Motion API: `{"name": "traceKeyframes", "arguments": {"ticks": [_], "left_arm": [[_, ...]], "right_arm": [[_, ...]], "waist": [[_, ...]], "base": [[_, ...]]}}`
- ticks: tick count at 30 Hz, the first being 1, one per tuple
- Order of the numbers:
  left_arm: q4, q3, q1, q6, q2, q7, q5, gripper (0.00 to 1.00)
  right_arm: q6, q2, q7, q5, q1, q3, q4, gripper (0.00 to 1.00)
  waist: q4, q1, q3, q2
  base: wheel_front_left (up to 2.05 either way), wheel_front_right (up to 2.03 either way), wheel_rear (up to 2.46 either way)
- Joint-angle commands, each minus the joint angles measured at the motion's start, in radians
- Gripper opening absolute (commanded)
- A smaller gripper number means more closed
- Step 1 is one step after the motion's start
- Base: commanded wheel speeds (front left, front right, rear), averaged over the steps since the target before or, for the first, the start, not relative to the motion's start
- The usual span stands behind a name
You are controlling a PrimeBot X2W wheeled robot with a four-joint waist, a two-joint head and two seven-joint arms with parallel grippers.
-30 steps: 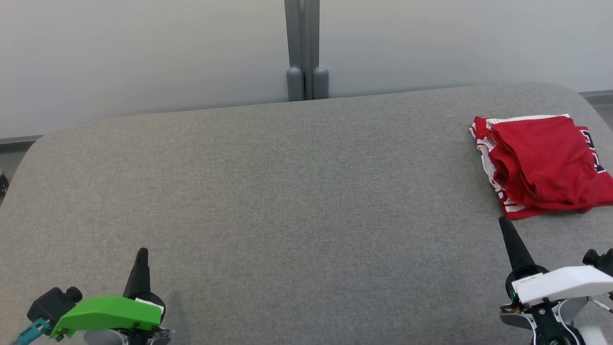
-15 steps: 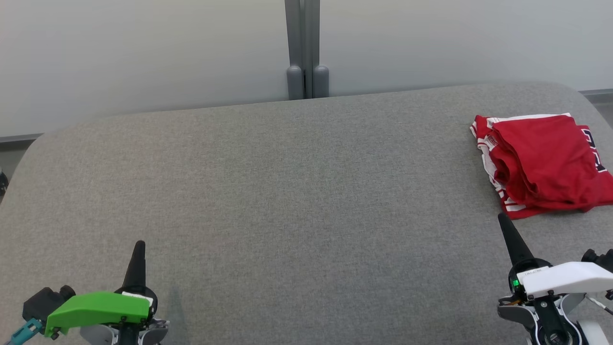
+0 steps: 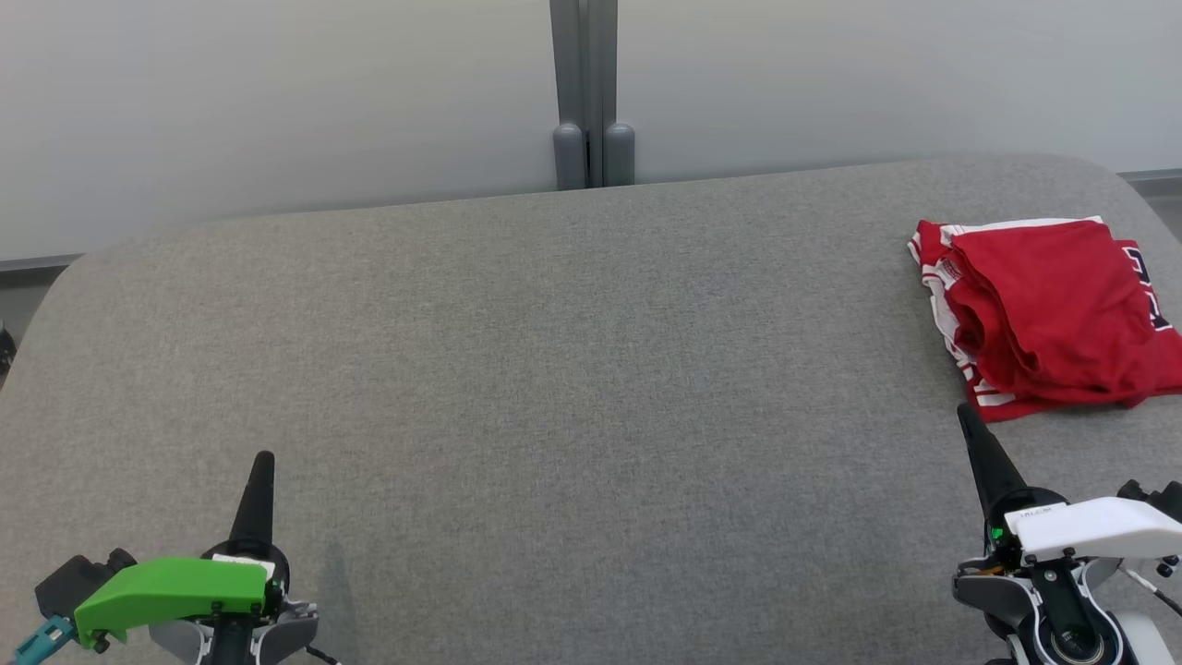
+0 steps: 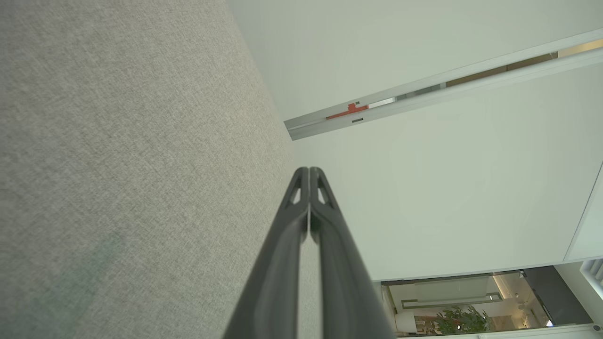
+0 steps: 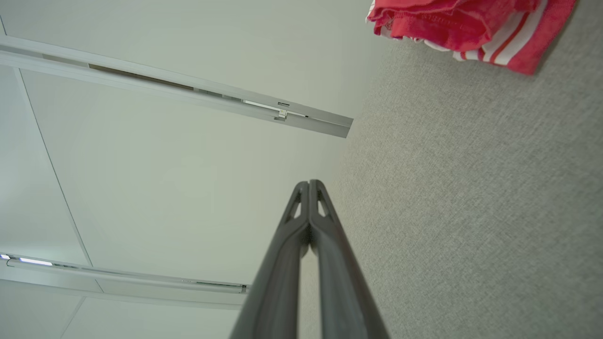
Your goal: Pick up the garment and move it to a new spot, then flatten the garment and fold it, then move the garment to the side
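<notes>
The red jersey (image 3: 1053, 319) lay folded just ahead-right of our right gripper (image 3: 966, 413), the nearer one; it and our left gripper (image 3: 263, 459) were closed, empty.

You see the folded red garment with white stripes (image 3: 1043, 314) only in part: the right edge of the head view cuts it, and the top edge of the right wrist view also. Its dark letters (image 3: 1150, 296) are cut, so you cannot read them
</notes>
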Motion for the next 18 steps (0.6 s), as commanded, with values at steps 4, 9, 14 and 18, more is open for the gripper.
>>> {"name": "traceKeyframes", "arguments": {"ticks": [4,9,14,18], "left_arm": [[-0.003,0.017,-0.025,-0.014,-0.003,0.012,-0.045,0.0],[-0.003,0.027,-0.03,-0.023,-0.008,0.021,-0.079,0.0],[-0.002,0.038,-0.032,-0.03,-0.013,0.03,-0.116,0.0],[-0.001,0.045,-0.036,-0.034,-0.017,0.037,-0.14,0.0]], "right_arm": [[0.001,0.002,0.009,0.046,-0.025,-0.007,0.008,0.0],[0.001,0.006,0.013,0.082,-0.031,-0.01,0.019,0.0],[0.001,0.01,0.017,0.116,-0.038,-0.013,0.029,0.0],[0.001,0.013,0.02,0.142,-0.044,-0.016,0.036,0.0]], "waist": [[0.0,0.0,0.001,0.0],[0.001,0.0,0.003,0.0],[0.001,0.0,0.004,0.0],[0.001,0.0,0.005,0.0]], "base": [[0.0,0.0,0.0],[0.0,0.0,0.0],[0.0,0.0,0.0],[0.0,0.0,0.0]]}}
